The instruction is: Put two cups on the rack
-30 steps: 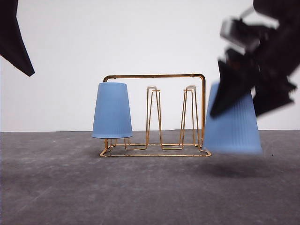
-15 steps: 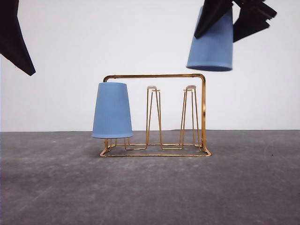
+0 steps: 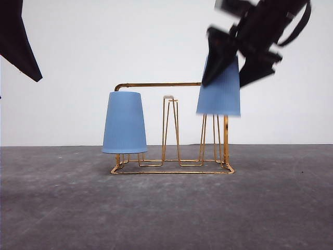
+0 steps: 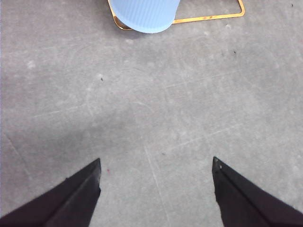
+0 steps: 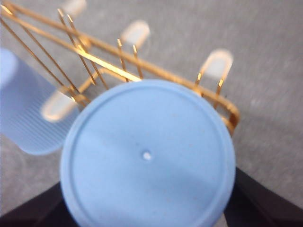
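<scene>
The gold wire rack [image 3: 200,165] stands mid-table. One light-blue cup [image 3: 124,123] sits upside down over its left peg. The second cup [image 3: 219,89], also upside down, hangs over the rack's right end and hides the top of the right peg, with my right gripper [image 3: 225,73] shut on its sides. From the right wrist, that cup's round base [image 5: 147,156] lies above the white-tipped pegs [image 5: 135,32], and the other cup [image 5: 23,113] is beside it. My left gripper [image 4: 156,163] is open over bare table, short of the racked cup [image 4: 144,14].
The grey table [image 3: 166,213] has open room in front of the rack and on both sides. A white wall rises behind. My left arm [image 3: 18,47] hangs high at the left, well apart from the rack.
The right gripper lifted the second cup from the table right of the rack, carried it high, then brought it left and down over the right peg. The left arm stayed still.
</scene>
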Robot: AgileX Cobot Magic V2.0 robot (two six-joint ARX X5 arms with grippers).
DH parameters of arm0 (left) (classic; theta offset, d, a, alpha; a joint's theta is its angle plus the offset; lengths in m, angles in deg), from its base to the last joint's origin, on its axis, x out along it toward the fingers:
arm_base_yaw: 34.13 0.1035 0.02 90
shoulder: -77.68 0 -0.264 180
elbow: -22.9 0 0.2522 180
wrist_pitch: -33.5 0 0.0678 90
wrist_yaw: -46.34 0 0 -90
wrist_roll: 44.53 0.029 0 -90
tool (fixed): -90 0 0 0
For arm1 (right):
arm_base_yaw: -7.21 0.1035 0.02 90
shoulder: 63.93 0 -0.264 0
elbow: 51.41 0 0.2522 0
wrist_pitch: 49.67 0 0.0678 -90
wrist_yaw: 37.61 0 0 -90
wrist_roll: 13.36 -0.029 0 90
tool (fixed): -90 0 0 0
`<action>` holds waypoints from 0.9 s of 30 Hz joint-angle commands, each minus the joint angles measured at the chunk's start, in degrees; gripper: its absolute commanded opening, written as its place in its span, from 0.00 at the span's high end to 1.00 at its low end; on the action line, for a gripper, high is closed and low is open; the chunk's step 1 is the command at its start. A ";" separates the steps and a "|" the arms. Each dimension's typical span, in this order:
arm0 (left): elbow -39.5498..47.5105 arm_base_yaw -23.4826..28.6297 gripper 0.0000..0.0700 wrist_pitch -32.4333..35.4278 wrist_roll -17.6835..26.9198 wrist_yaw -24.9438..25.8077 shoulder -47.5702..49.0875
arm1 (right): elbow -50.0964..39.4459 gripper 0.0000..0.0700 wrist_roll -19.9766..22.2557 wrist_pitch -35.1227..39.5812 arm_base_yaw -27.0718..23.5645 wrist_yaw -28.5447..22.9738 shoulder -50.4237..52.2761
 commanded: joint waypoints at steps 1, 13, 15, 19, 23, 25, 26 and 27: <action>-0.37 -0.26 0.38 0.68 0.09 0.02 -0.48 | 0.83 0.55 -0.06 0.72 0.31 -0.02 -2.05; -0.37 -0.26 0.38 0.54 0.06 -0.13 -0.48 | 0.81 0.11 -0.84 1.01 0.72 -0.13 -7.64; -0.37 -0.26 0.38 0.54 0.04 -0.13 -0.48 | 0.82 0.11 -1.20 1.16 0.74 -0.05 -7.33; -0.37 -0.26 0.38 0.20 0.04 -0.13 -0.48 | 2.13 0.11 -2.24 -3.14 0.47 -0.02 -4.87; -0.37 -0.26 0.38 -0.58 0.04 -0.13 -0.48 | 6.32 0.11 -2.53 -13.44 0.24 -0.02 -1.37; -0.37 -0.26 0.38 -1.20 0.07 -0.13 -0.48 | 8.72 0.12 -2.56 -19.86 0.27 -0.02 0.57; -0.37 -0.26 0.38 -1.36 0.07 -0.13 -0.48 | 9.31 0.12 -2.57 -22.44 0.29 -0.01 1.48; -0.37 -0.26 0.38 -1.47 0.06 -0.13 -0.48 | 9.60 0.12 -2.57 -24.95 0.31 -0.01 2.54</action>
